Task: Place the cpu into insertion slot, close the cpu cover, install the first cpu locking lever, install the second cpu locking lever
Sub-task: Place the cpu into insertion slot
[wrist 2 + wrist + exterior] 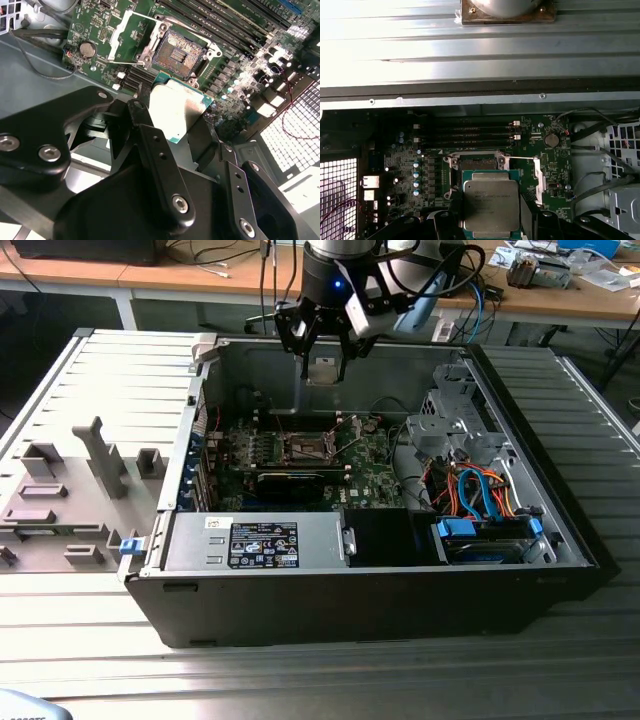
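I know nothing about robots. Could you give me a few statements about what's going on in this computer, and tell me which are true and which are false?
1. The gripper holds the cpu. True.
2. The cpu already sits in the insertion slot. False: the slot is empty, and the cpu is up in the gripper, clear of it.
3. The cpu cover is closed over the slot. False: it is swung open beside the slot.
4. The computer case lies open, with the green motherboard exposed. True.
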### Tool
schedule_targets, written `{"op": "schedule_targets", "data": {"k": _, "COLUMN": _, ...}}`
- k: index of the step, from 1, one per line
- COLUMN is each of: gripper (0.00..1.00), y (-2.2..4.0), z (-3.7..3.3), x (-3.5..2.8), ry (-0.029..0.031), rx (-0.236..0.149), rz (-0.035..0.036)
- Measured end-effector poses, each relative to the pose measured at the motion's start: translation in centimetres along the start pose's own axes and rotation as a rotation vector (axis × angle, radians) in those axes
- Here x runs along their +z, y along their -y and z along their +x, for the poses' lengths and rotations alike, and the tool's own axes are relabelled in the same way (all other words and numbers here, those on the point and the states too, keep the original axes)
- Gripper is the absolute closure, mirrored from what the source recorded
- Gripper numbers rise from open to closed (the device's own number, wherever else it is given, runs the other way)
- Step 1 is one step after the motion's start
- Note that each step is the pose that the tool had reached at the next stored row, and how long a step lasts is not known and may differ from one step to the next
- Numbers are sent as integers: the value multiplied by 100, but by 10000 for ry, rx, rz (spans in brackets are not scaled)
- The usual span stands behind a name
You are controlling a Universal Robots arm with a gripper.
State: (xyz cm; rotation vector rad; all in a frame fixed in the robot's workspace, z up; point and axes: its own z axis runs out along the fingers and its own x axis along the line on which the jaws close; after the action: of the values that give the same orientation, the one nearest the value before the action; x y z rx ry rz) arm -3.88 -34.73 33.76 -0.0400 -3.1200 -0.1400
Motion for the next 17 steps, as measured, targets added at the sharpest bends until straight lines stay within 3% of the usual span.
{"op": "schedule_targets", "data": {"k": 17, "gripper": 46, "y": 3, "z": -1, "x": 37, "ry": 0, "rx": 0, "rz": 0}}
